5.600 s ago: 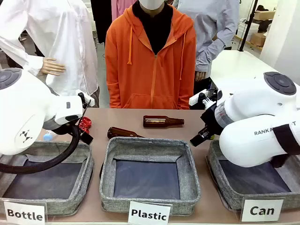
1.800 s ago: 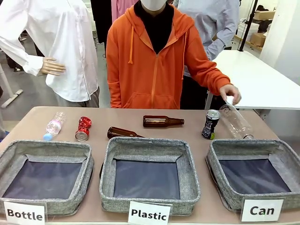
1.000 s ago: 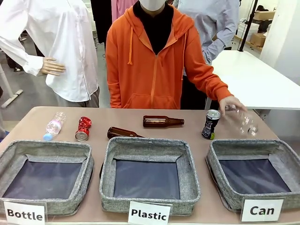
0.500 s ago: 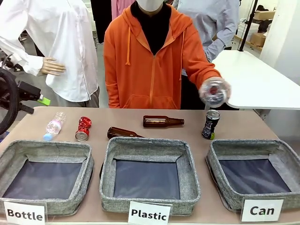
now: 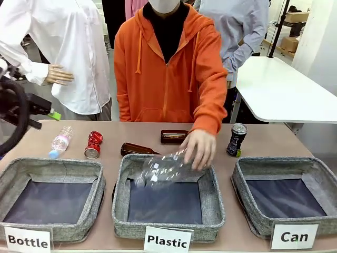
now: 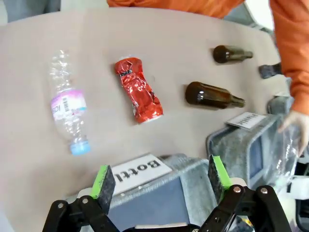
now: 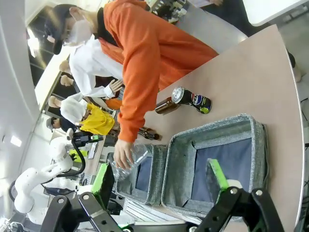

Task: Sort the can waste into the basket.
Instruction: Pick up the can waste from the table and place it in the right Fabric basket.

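Two claws, both with green pads spread wide and nothing held. The left gripper (image 6: 161, 176) hangs over the corner of the grey basket labelled "Bottle" (image 6: 186, 180). Past its fingers, on the tan table (image 6: 29, 58), lies the crushed red can (image 6: 139, 96), between a clear bottle with a blue cap (image 6: 67, 108) and a brown glass bottle (image 6: 212, 95). A second brown bottle (image 6: 231, 53) lies farther off.

The right gripper (image 7: 159, 176) hovers off the table's end, looking along the row of baskets, with the "Can" basket (image 7: 212, 130) nearest to it, its dark lining bare. The slim black can (image 7: 190, 100) stands upright on the table just beyond that basket's far rim.

Across the table a person in an orange hoodie (image 5: 168, 74) leans in. Their hand (image 5: 199, 148) holds a clear plastic bottle (image 5: 163, 169) over the far rim of the middle basket, labelled "Plastic" (image 5: 216, 200).

From the front, the red can lies at the table's left behind the "Bottle" basket and the black can at the right behind the "Can" basket, well apart. Behind the person stands a white table (image 5: 284, 89), with cardboard boxes (image 5: 295, 17) on racks beyond it.
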### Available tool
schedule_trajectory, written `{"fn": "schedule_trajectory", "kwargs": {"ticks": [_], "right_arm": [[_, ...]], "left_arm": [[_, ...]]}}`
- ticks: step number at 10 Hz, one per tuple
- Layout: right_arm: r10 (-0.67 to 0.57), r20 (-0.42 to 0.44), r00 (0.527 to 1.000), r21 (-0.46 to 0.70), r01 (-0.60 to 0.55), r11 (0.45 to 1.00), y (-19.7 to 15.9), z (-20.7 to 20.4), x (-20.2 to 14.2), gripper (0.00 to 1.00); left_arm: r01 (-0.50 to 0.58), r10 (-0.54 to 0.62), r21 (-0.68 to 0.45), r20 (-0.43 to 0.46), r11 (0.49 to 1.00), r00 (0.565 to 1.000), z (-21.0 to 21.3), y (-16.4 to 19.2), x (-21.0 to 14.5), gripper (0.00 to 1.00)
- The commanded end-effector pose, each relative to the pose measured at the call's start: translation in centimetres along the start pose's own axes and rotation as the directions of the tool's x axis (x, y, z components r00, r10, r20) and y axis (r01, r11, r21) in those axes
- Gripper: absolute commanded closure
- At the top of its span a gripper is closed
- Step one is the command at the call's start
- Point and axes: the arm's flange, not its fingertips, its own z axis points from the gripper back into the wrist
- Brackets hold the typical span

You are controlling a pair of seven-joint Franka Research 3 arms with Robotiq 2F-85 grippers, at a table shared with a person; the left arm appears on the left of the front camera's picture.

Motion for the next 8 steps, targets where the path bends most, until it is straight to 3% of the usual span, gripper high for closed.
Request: {"fn": "schedule_trajectory", "kwargs": {"ticks": [1,3,6,8], "right_arm": [[0.027,0.011,1.000,0.012,-0.027,1.000,0.1,0.1,0.4,0.00],[0.027,0.011,1.000,0.012,-0.027,1.000,0.1,0.1,0.4,0.00],[0.027,0.011,1.000,0.012,-0.027,1.000,0.1,0.1,0.4,0.00],[0.027,0.011,1.000,0.012,-0.027,1.000,0.1,0.1,0.4,0.00]], "left_arm": [[0.026,-0.023,0.084,-0.038,0.996,0.999,-3.8,-1.2,2.0,0.00],[0.067,-0.049,0.166,-0.109,0.984,0.993,-7.9,-2.6,3.1,0.00],[0.105,-0.066,0.345,-0.123,0.933,0.990,-14.3,-3.7,5.0,0.00],[0.119,-0.066,0.349,-0.161,0.929,0.985,-17.6,-3.9,5.2,0.00]]}}
